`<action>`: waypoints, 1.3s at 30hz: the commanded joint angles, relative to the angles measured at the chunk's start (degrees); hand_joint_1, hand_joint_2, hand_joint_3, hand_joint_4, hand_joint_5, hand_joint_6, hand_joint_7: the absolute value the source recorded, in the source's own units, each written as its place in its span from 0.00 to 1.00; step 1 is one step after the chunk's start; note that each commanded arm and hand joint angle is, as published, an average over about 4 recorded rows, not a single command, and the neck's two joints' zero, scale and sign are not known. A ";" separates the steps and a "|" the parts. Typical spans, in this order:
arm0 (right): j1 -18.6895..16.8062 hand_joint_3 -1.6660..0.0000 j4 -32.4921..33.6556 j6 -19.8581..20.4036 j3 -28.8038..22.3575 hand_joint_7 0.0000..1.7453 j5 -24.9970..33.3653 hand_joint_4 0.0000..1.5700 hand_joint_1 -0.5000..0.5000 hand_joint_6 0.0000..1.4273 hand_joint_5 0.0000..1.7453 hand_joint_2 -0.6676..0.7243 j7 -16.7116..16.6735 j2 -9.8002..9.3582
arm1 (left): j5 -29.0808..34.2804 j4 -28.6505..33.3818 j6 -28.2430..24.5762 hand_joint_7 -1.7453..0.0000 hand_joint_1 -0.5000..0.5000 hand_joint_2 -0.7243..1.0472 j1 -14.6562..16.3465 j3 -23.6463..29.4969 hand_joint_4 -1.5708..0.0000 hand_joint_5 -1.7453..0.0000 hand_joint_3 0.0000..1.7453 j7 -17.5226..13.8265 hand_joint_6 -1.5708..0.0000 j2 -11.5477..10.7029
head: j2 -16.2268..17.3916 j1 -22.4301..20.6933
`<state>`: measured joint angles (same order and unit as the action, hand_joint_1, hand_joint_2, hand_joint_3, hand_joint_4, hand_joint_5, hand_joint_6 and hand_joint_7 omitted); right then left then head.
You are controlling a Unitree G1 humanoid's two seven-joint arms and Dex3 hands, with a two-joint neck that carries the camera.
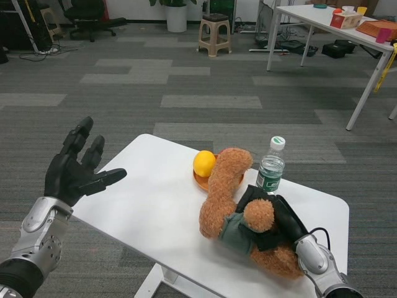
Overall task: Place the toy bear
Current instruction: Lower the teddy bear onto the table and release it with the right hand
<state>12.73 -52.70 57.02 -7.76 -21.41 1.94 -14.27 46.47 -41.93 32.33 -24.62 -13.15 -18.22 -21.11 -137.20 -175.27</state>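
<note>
On the near right part of the white desk (155,211), the fluffy brown toy bear (226,198) lies on the surface, gripped around its middle by the black right hand (273,217). Just behind it sit an orange fruit (204,163) on a small orange dish (201,180) and a clear plastic water bottle (271,166). Off the desk's left edge, the black left hand (74,171) hovers with fingers spread wide, holding nothing.

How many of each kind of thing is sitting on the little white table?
Toy bear: 1
Water bottle: 1
Orange: 1
Orange dish under the fruit: 1
Red apple: 1
Total: 5
</note>
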 commanded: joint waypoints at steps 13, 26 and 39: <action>-1.72 0.52 1.06 -0.60 1.63 0.17 8.73 0.00 0.04 0.00 0.47 0.13 2.26 -0.59 | -0.22 -1.18 0.19 0.92 0.96 0.70 -1.39 0.21 1.00 1.00 0.05 -0.07 1.00 -0.05 | 0.62 -0.25; -5.08 0.89 10.91 -0.77 3.19 0.12 12.09 0.00 0.08 0.00 0.22 0.41 5.09 -1.02 | -0.20 -1.31 0.24 0.91 0.96 0.70 -1.39 0.23 1.00 1.00 0.04 -0.07 1.00 0.28 | 0.63 -0.10; -8.99 0.95 22.27 -2.03 2.59 0.08 15.61 0.00 0.08 0.00 0.17 0.56 5.09 -0.06 | -0.13 -1.31 0.26 0.92 0.96 0.70 -1.39 0.14 1.00 1.00 0.05 -0.07 1.00 -0.05 | 0.71 0.13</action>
<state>4.56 -31.87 55.27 -4.85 -6.68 7.00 -14.54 46.48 -42.86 32.34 -25.22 -13.12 -18.22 -20.84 -136.51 -175.15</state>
